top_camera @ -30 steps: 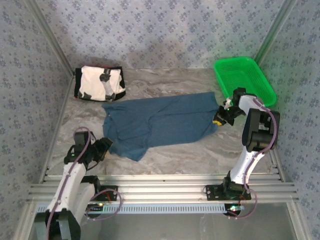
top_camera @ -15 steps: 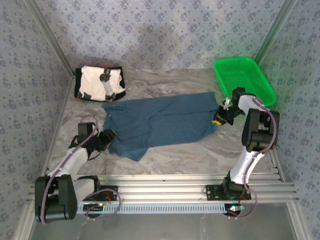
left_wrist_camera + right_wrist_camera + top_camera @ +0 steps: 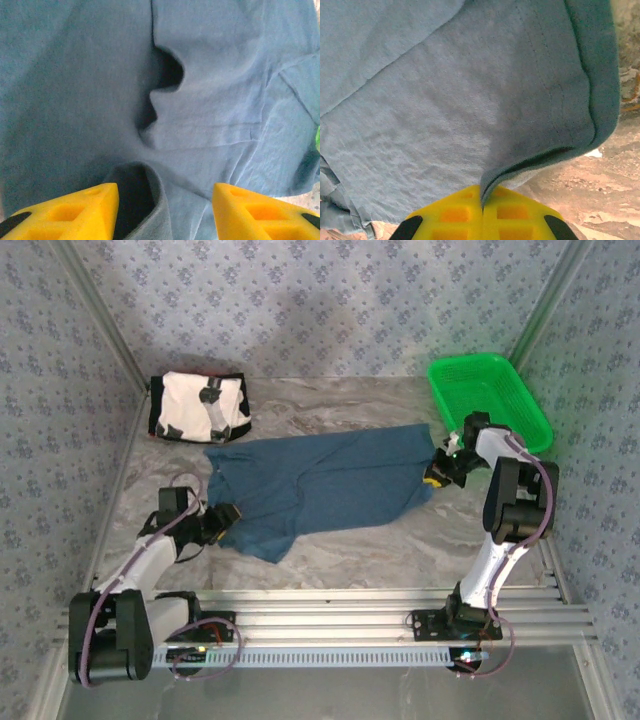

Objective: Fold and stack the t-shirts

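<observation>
Altogether two t-shirts lie on the tabletop (image 3: 400,540). The teal-blue t-shirt (image 3: 330,480) sprawls unfolded and rumpled across the middle of the overhead frame. The cream-white t-shirt (image 3: 198,407), edged in black with small black-and-grey patches, sits as a folded bundle in the upper left, just above the teal one's left end. One bright green basket (image 3: 445,390) stands in the upper right.

Two arms work the cloth. The left arm (image 3: 150,560) reaches in from the lower left, and the left jaws sit at the teal shirt's lower left edge. In the left wrist view its yellow fingers (image 3: 65,210) stand partly apart, with a raised fold of teal cloth between them, close to the left-hand one and not pinched. The right arm (image 3: 515,500) stands at the right, and the right jaws are closed on the shirt's right end. In the right wrist view the fingertips (image 3: 455,215) meet with the hem caught between them.

The tabletop is marbled grey-beige, with aluminium rails (image 3: 320,625) along the bottom of the overhead frame. Pale blue walls (image 3: 320,300) with a small floral pattern enclose it on three sides.
</observation>
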Controlling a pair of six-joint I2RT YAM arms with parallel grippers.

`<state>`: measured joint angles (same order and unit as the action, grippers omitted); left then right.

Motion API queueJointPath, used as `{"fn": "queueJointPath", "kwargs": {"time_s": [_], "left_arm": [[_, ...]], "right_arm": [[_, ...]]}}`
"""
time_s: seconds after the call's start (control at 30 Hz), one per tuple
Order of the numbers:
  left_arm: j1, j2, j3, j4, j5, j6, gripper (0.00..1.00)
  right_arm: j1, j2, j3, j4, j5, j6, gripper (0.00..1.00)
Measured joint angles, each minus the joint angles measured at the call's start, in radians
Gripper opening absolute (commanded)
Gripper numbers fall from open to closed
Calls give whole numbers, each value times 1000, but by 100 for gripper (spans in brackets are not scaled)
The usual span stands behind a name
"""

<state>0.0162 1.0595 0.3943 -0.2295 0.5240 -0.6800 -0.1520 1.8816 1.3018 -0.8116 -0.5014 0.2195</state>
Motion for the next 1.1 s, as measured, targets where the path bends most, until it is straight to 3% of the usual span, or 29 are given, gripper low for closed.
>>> {"fn": "queueJointPath", "kwargs": {"time_s": [0.7,1.1], "left_arm": [[-117,-238,-42,-211,-24,-85,53],[-247,-269,-42,-330,-122,-162,47]], "right_arm": [[3,0,14,2,-11,0,0],[2,1,14,1,-12,0,0]]}}
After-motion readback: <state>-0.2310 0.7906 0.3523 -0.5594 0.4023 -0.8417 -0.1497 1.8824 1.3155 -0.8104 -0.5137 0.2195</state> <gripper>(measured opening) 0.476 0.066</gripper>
